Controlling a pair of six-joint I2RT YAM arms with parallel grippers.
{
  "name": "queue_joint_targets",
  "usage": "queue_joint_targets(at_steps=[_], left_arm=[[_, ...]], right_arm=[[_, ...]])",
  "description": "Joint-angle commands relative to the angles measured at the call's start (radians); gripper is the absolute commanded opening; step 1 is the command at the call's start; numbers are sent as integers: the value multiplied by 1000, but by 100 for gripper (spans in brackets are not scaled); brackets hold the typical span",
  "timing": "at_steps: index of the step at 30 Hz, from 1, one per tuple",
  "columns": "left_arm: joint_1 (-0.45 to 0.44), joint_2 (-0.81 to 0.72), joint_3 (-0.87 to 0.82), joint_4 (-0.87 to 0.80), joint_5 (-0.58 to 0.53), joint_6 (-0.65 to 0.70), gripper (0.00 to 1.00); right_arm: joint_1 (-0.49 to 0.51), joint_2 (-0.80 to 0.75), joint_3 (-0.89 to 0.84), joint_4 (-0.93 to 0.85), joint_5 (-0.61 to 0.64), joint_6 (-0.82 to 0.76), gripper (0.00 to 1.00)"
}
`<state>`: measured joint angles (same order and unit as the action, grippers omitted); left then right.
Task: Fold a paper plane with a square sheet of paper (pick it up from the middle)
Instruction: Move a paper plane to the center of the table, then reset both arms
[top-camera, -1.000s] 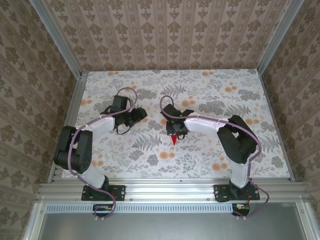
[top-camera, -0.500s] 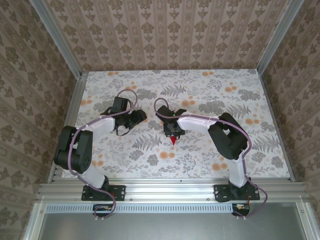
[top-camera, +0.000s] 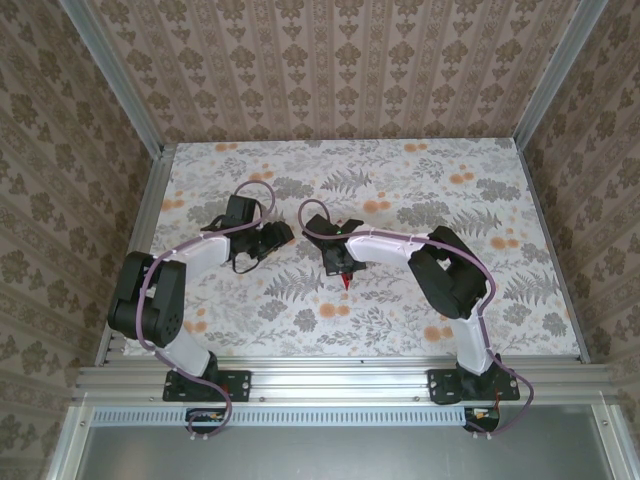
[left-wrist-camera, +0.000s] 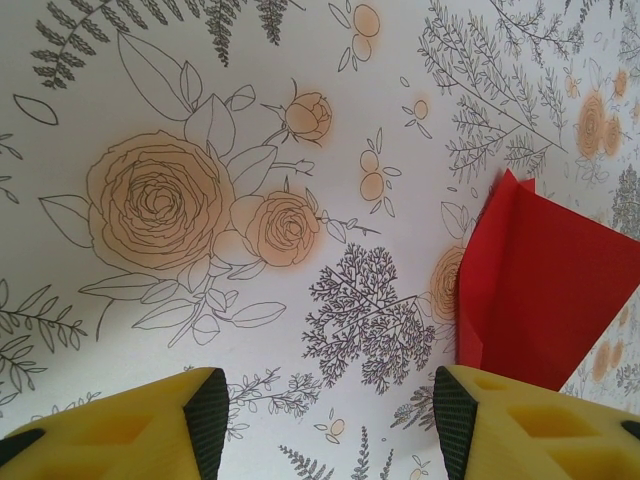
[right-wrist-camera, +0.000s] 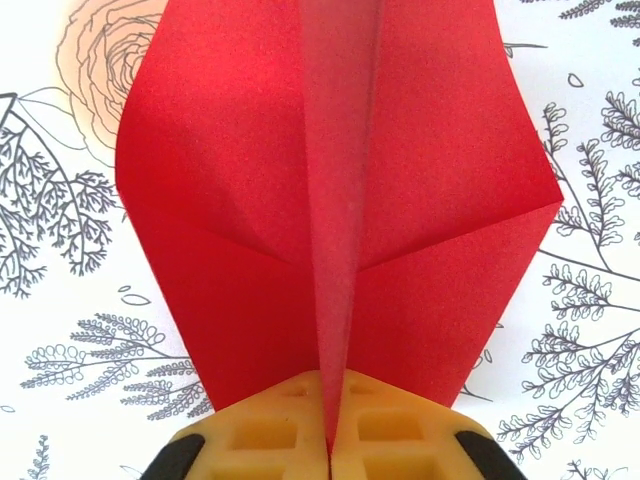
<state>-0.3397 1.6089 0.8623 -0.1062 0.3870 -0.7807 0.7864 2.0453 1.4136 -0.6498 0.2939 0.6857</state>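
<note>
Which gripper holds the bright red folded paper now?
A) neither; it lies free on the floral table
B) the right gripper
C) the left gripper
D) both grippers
B: the right gripper is shut on the middle ridge of the bright red folded paper, while the left gripper stands open with nothing in it, the paper off to one side.

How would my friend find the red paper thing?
Look at the flowery table, near its middle, where the right tool reaches. Pinched in that tool is the folded paper plane, pointed and creased. It is the only red thing.
</note>
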Motion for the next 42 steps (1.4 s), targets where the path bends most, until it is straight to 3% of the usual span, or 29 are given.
queue_joint_targets(at_steps=[1,7,13,16,19,23,29,36,42], left_arm=[[2,-32,-4,-29,-15,36,59],[6,-96,43,-113,-78,75,60],[20,-197,119,-238,-209,142,63],[37,-260,159,-300,-304,184,71],[49,-329,175,-316,-432,240,87],[73,-410,157,-262,-577,337,99],[121,-478,32,-115,-724,433,100],[172,-496,-164,103,-807,550,100],[212,-440,-320,345,-798,641,100]], right_arm=[[5,-16,26,-71,36,-14,18],[-3,-194,35,-72,64,-41,51],[-46,-397,-11,-42,108,-95,70],[-86,-509,-69,-3,167,-146,81],[-146,-636,-164,84,220,-227,99],[-263,-804,-296,200,289,-320,100],[-427,-993,-525,430,401,-455,100],[-596,-1108,-821,700,344,-511,100],[-688,-1060,-1024,959,258,-538,100]])
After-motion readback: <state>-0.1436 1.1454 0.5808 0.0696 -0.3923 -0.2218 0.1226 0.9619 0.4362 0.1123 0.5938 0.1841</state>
